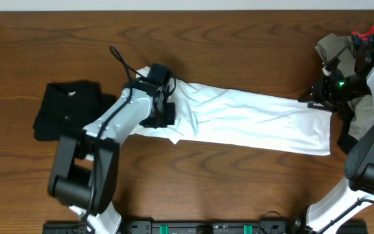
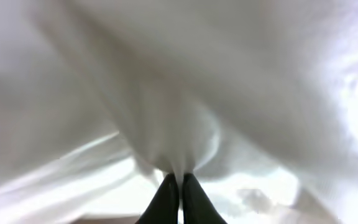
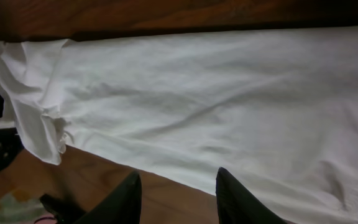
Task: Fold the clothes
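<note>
Across the middle of the counter lies the white T-shirt, a long strip — left gripper pressed together on cloth at its left end, right gripper spread just beside its right end; a black garment sits further left.

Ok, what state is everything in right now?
white shirt: folded into a long band, lying mostly flat
left gripper: shut on the shirt's cloth
right gripper: open, holding nothing
black garment: folded, at the left
khaki garment: crumpled, far right
</note>
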{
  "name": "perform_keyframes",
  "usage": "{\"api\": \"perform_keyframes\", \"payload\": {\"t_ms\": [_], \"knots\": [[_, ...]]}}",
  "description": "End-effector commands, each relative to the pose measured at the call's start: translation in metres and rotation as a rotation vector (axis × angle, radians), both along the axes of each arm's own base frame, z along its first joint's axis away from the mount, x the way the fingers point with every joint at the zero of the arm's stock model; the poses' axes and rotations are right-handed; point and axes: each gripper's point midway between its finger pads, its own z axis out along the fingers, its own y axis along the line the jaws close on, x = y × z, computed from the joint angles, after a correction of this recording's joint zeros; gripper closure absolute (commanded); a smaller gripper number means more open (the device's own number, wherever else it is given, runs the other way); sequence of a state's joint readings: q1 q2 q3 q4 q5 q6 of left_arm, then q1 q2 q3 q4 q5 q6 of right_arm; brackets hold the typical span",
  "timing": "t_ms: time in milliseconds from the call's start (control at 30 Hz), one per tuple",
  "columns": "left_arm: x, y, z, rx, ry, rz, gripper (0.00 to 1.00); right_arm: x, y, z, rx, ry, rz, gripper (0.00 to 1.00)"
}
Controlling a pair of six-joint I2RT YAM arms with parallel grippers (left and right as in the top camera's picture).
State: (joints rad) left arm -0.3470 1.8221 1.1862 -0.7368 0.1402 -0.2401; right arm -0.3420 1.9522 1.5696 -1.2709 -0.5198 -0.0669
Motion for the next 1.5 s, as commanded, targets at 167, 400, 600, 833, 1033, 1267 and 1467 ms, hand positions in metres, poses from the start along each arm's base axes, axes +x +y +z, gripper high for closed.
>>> {"api": "perform_keyframes", "payload": {"t_ms": [167,400,600,833,1033,1267,1467], "knots": [[0.013,0.051,0.024,0.188,-0.079,0.081,0.94,0.002,0.004,0.004,-0.004,-0.020,0.025,0.62],[0.017,0.079,0.025,0.201,-0.069,0.159,0.93,0.002,0.003,0.003,-0.007,-0.020,0.025,0.62],[0.020,0.082,0.033,0.151,-0.072,0.189,0.88,0.000,-0.002,0.000,-0.039,-0.008,0.028,0.60],[0.017,0.066,0.034,0.060,-0.049,0.177,0.45,-0.010,-0.001,-0.014,-0.100,0.069,0.002,0.55],[0.023,0.064,0.034,0.051,-0.075,0.162,0.45,-0.016,-0.006,-0.039,-0.156,0.123,-0.070,0.47],[0.043,0.081,0.038,0.137,-0.169,0.113,0.94,-0.027,-0.003,-0.058,-0.149,0.155,-0.087,0.47],[0.057,0.113,0.044,0.254,-0.235,0.172,0.94,-0.029,-0.003,-0.059,-0.147,0.161,-0.086,0.48]]}}
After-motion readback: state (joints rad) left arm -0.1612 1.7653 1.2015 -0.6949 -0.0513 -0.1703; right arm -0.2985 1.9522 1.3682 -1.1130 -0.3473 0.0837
